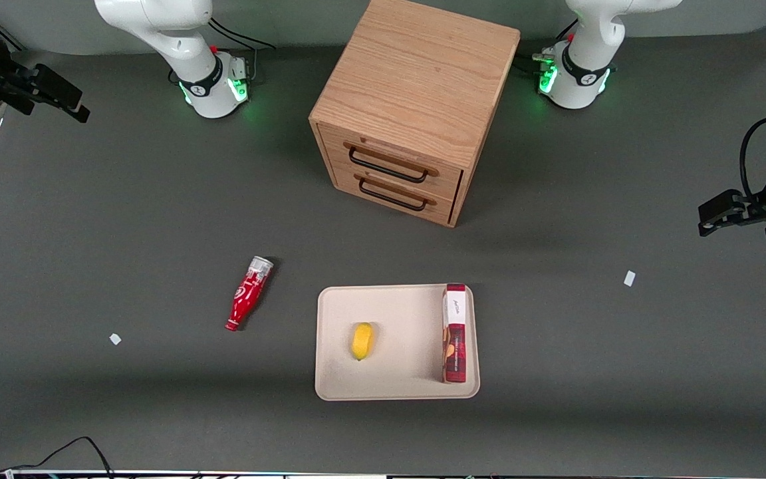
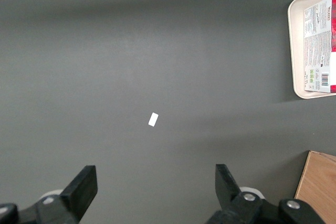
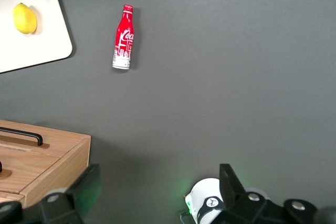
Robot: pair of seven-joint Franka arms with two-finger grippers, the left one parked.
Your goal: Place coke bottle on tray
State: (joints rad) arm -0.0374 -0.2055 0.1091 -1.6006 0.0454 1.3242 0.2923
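Note:
The coke bottle [image 1: 247,293] lies on its side on the dark table, beside the tray toward the working arm's end, with its red cap pointing nearer the front camera. It also shows in the right wrist view [image 3: 124,38]. The beige tray [image 1: 404,313] lies nearer the front camera than the cabinet and shows in the right wrist view [image 3: 44,40]. My right gripper [image 1: 77,106] hangs well above the table at the working arm's end, farther from the front camera than the bottle and far from it. It is open and empty, as the right wrist view [image 3: 160,184] shows.
A yellow lemon [image 1: 362,340] and a red-and-white box [image 1: 455,332] rest on the tray. A wooden two-drawer cabinet [image 1: 416,100] stands mid-table with both drawers shut. Small white tape bits [image 1: 115,338] [image 1: 630,278] lie on the table.

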